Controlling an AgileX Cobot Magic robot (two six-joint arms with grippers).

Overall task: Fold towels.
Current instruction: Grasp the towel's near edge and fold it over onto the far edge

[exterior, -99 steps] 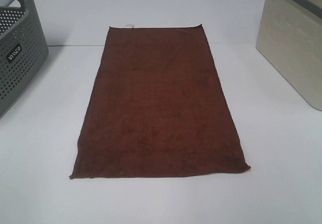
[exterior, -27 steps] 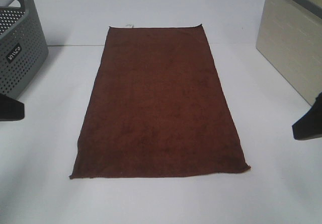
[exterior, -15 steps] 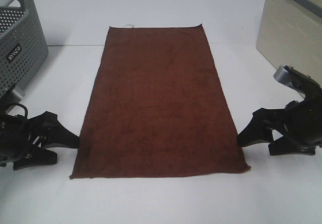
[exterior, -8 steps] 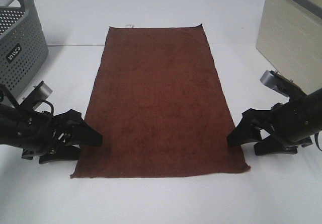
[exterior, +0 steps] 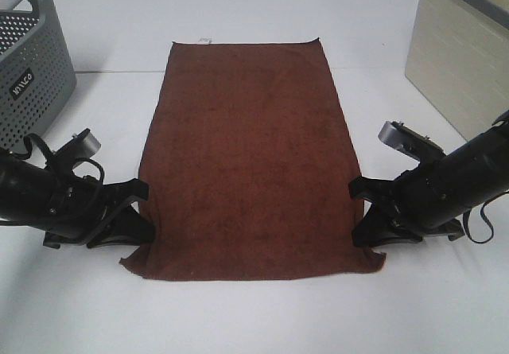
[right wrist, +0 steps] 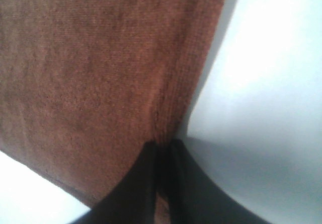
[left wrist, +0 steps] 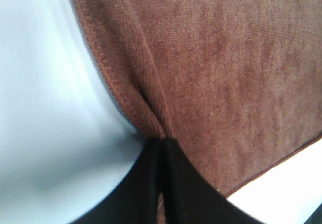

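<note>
Left gripper [exterior: 144,212] is clamped on the left long edge of the towel [exterior: 250,155], close to the near corner; the left wrist view shows its two black fingers [left wrist: 143,183] pressed together with a small ridge of hem pinched up between them. Right gripper [exterior: 359,212] has the opposite long edge, level with the left one, and in the right wrist view its fingers [right wrist: 138,183] are likewise closed tight on a pucker of cloth. This dark reddish-brown terry towel lies spread flat along the middle of the white table [exterior: 254,322], running away from the camera, with a small white tag [exterior: 204,40] at its far left corner. At the near end, both sides are drawn slightly inward where they are gripped. Off to the far left stands a grey perforated basket [exterior: 32,75], and a beige bin [exterior: 461,75] sits at the far right, both well apart from the towel.
</note>
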